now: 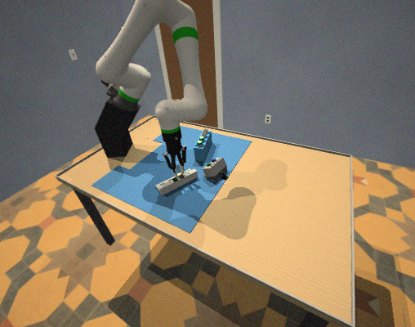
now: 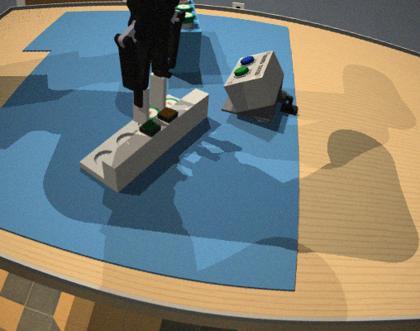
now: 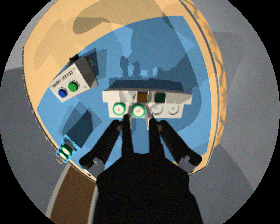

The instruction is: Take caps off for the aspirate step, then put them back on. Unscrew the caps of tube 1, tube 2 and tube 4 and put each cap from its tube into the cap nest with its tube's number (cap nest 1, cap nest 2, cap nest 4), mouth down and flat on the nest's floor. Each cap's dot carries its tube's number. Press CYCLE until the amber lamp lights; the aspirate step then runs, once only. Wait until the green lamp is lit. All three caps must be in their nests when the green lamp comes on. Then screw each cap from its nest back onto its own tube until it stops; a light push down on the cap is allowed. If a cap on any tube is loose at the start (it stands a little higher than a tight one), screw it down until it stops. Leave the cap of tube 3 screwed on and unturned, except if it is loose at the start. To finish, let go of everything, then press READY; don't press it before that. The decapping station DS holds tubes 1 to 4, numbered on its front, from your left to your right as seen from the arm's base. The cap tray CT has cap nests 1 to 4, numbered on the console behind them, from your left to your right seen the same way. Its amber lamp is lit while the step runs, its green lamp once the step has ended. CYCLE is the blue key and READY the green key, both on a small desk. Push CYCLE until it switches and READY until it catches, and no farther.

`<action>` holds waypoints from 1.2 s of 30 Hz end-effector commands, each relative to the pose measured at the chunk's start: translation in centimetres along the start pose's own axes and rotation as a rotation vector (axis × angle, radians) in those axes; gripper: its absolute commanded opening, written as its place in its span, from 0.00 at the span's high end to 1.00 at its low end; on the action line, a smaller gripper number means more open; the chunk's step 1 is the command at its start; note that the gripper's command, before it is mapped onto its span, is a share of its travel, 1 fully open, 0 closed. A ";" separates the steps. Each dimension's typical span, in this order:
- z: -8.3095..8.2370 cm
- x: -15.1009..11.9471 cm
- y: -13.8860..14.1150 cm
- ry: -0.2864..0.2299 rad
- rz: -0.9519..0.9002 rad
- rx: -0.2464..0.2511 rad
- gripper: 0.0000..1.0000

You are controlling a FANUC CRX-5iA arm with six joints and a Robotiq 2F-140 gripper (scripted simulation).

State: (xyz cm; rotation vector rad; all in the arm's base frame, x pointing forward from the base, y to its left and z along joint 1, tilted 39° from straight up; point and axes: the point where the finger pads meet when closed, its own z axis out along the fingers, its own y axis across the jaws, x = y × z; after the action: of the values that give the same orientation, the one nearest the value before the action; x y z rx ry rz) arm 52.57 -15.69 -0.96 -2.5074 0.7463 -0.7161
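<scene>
My gripper (image 1: 177, 175) (image 2: 150, 112) (image 3: 138, 110) is shut on a white cap with a green ring (image 2: 153, 111) (image 3: 139, 110). It holds the cap upright down at the second nest of the grey cap tray (image 1: 167, 187) (image 2: 127, 163) (image 3: 181, 106). Another green-ringed cap (image 2: 172, 100) (image 3: 119, 111) sits in the end nest beside it. I cannot tell whether the held cap touches the nest floor. The other two nests (image 2: 126, 137) (image 2: 101, 157) are empty. The amber lamp (image 2: 168, 114) and the green lamp (image 2: 150, 127) on the console are dark.
The blue decapping station (image 1: 202, 152) (image 2: 190, 55) (image 3: 80, 130) stands behind the tray, with capped tubes (image 1: 200, 141) (image 2: 188, 16) on top. The small desk (image 1: 215, 167) (image 2: 255, 84) (image 3: 78, 72) with the blue key (image 2: 246, 59) (image 3: 63, 93) and the green key (image 2: 241, 71) (image 3: 74, 86) stands to the tray's right.
</scene>
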 end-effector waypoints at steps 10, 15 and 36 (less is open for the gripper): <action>0.4 0.0 0.0 0.000 0.000 0.000 1.00; 0.6 0.0 0.0 0.000 0.000 0.000 1.00; 1.0 0.0 0.0 0.000 0.000 0.000 0.71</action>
State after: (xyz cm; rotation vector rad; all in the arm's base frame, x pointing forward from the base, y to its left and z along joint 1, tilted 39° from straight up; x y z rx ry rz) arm 53.12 -15.43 -1.76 -2.5074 0.7463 -0.7161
